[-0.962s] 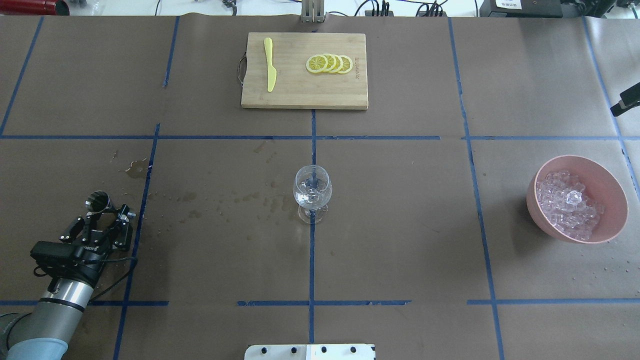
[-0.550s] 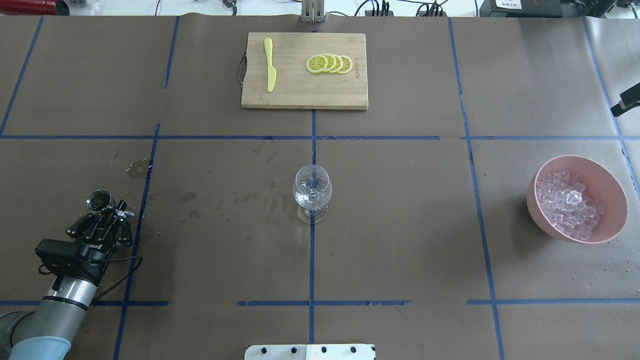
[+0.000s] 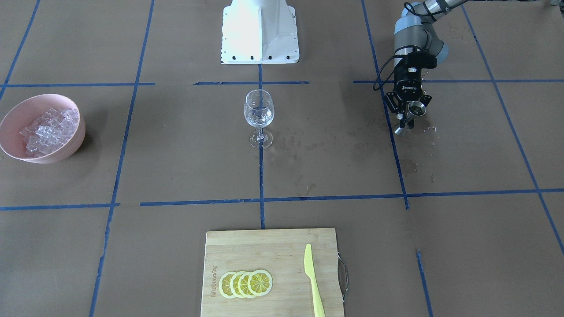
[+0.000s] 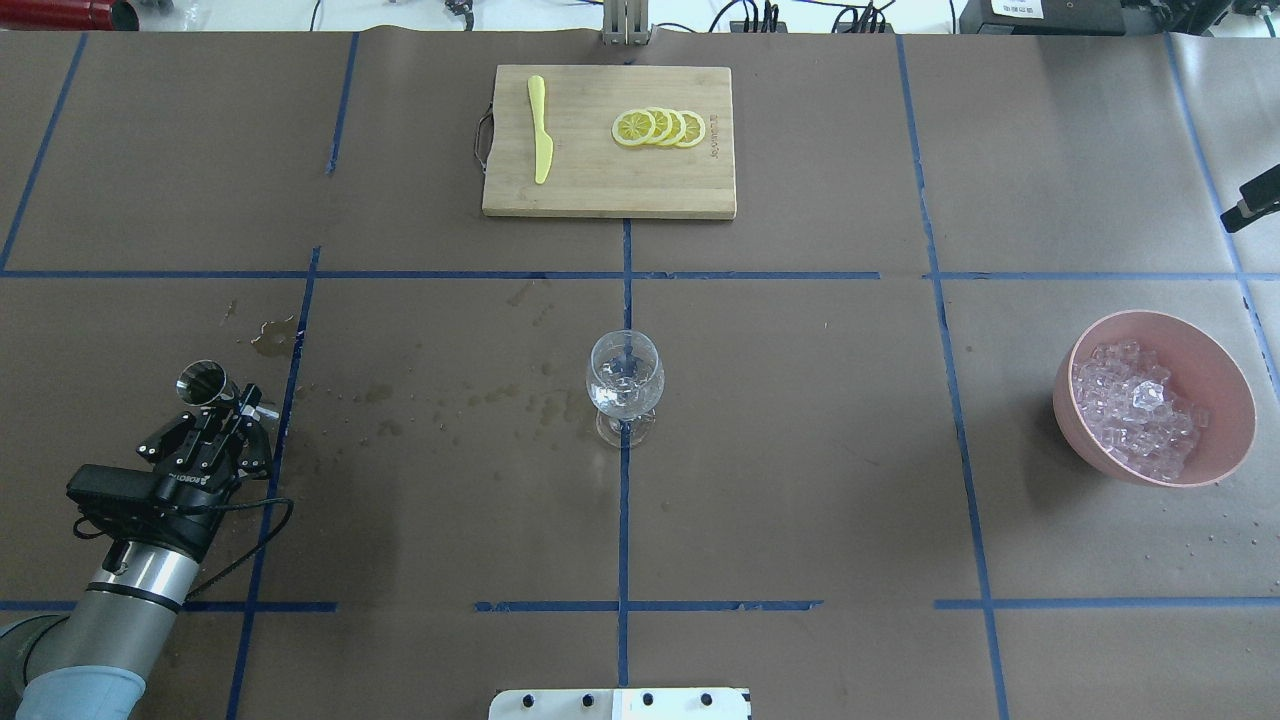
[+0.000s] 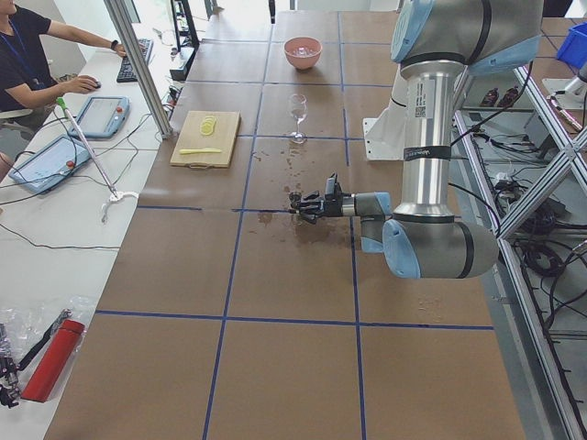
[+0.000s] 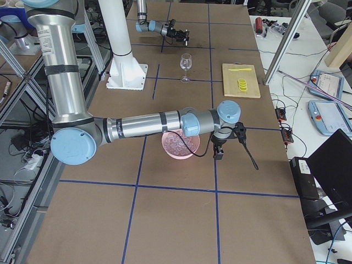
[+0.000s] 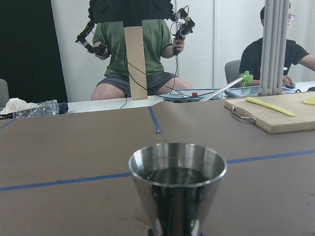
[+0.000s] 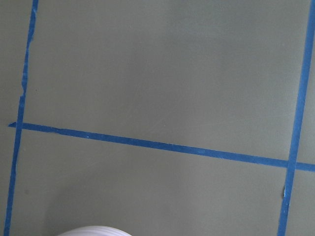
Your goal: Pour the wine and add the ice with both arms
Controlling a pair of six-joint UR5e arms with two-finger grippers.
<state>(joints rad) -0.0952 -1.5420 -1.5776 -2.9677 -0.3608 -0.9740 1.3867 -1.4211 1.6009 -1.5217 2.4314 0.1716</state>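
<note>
My left gripper (image 4: 222, 408) is shut on the waist of a steel jigger (image 4: 200, 381) at the table's near left and holds it upright. I cannot make out any wine inside the jigger. The gripper also shows in the front view (image 3: 407, 119). A stemmed wine glass (image 4: 624, 385) stands at the table's middle; I cannot tell what is in it. The ice (image 4: 1135, 405) is heaped in a pink bowl (image 4: 1228, 372) at the right. My right gripper (image 6: 218, 152) hangs just beyond the bowl, seen only from the side, so I cannot tell whether it is open.
A bamboo cutting board (image 4: 590, 195) with lemon slices (image 4: 660, 128) and a yellow knife (image 4: 540, 130) lies at the far middle. Wet stains (image 4: 470, 400) mark the paper between jigger and glass. A black part juts in at the right edge (image 4: 1250, 205). Operators sit beyond the table.
My left gripper's fingers have drawn in around the jigger. The jigger has shifted slightly away from the robot. The glass and the bowl have not moved.
</note>
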